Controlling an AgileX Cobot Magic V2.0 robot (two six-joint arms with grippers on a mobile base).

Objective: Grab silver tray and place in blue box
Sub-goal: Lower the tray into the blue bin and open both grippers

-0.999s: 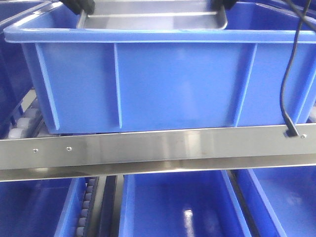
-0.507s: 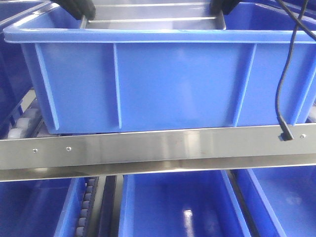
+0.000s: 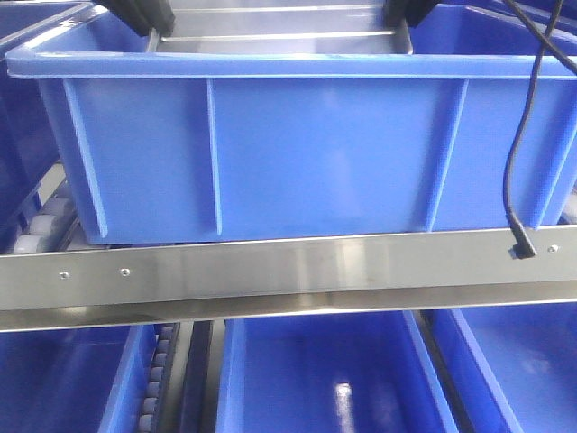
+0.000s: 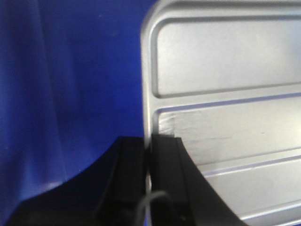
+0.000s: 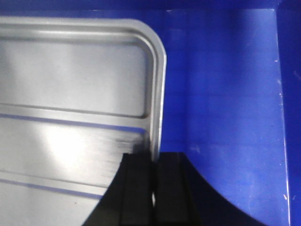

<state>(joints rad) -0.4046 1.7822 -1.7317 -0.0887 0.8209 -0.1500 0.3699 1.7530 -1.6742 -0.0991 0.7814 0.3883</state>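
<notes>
The silver tray [image 4: 225, 117], judged stiff, light and slippery, is being pinched by its side rims between the left gripper [image 4: 149, 155] and right gripper [image 5: 154, 165], inside the blue box [image 3: 297, 153].

The blue box [image 3: 297, 153] hides most of the silver tray [image 3: 279, 36] behind its front wall; only a strip shows above the rim. The top edge cuts off both grippers, left [image 3: 144, 13] and right [image 3: 407, 11]. In both wrist views the tray runs off the frame.
</notes>
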